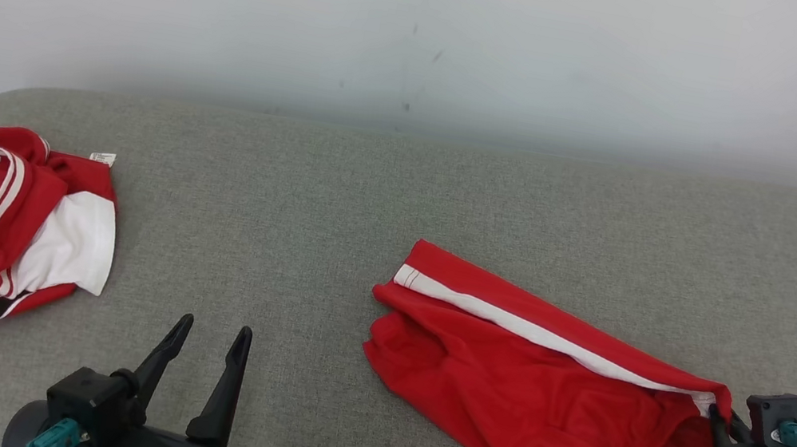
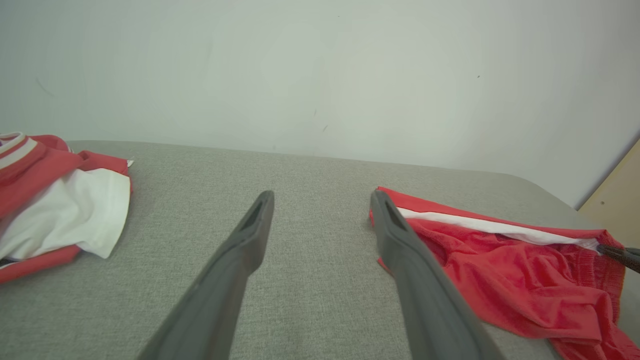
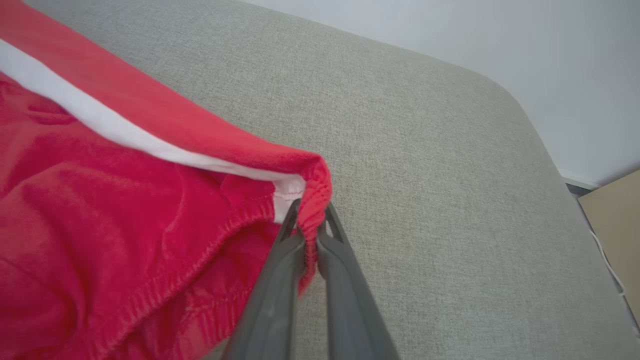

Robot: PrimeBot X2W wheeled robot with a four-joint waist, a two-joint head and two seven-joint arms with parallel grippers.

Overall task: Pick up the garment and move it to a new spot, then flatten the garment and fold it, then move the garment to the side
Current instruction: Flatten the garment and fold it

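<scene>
Two grippers: right gripper (image 3: 310, 215) clamped on shorts (image 1: 524, 390), seemingly limp and light, at waistband (image 3: 210, 245) corner; left gripper (image 1: 216, 326) spread, empty, best takes opposite corner.

Legible text: none. The red jersey (image 1: 2, 222) carries black-and-white characters along its crumpled lower edge, too folded to read; its small white tag (image 1: 103, 159) bears marks too small to make out.
</scene>
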